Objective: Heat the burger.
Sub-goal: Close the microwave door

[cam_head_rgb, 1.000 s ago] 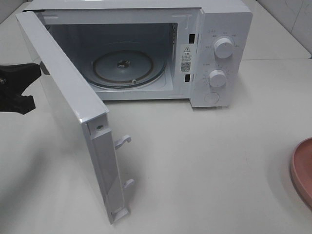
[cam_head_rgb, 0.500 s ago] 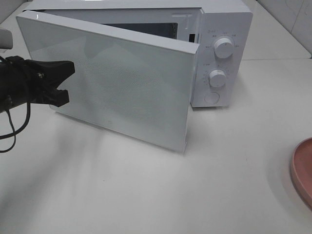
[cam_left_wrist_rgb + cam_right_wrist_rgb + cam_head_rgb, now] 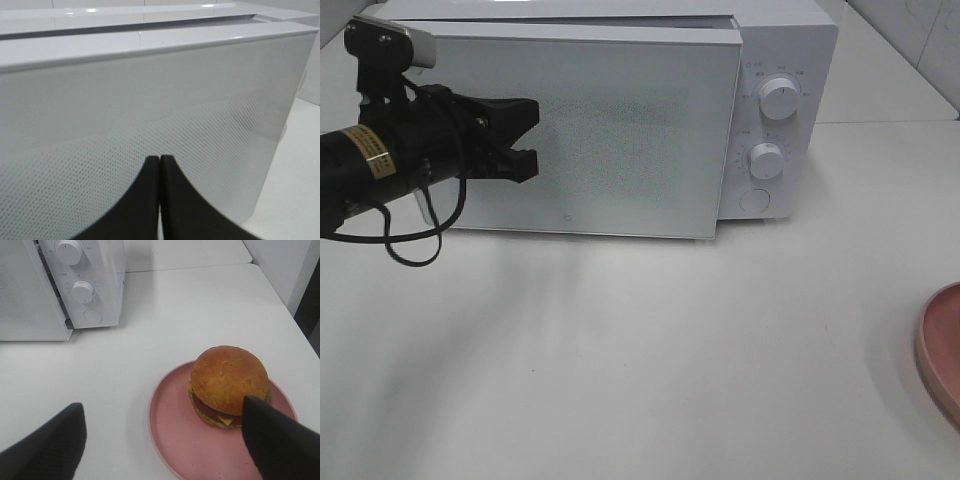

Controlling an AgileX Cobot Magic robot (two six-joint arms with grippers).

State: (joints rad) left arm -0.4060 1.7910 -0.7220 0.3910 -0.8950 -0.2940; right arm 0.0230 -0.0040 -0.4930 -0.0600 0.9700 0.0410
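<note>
- High view: the left gripper (image 3: 525, 140) is pressed together and set against the door (image 3: 620, 130) of the microwave (image 3: 785, 60), on the hinge half of the panel. Closed fingers make a blunt pusher, which suits swinging a door, not grasping it. The door lies almost flat to the front, but its free edge near the knobs (image 3: 778, 98) stands slightly proud, so I judge it is not latched. Only the rim of the plate (image 3: 942, 350) shows at the right edge; the burger is out of this view.
- Left wrist view: the two dark fingertips (image 3: 150, 175) meet with no gap, pointing at the dotted door panel; whether they touch it I cannot tell.
- Right wrist view: the burger (image 3: 227, 382) sits on the pink plate on the table (image 3: 150, 340), well apart from the microwave. The right gripper (image 3: 160, 440) is spread wide and empty above the plate's near side. With the burger outside, closing the door looks at odds with heating it.
</note>
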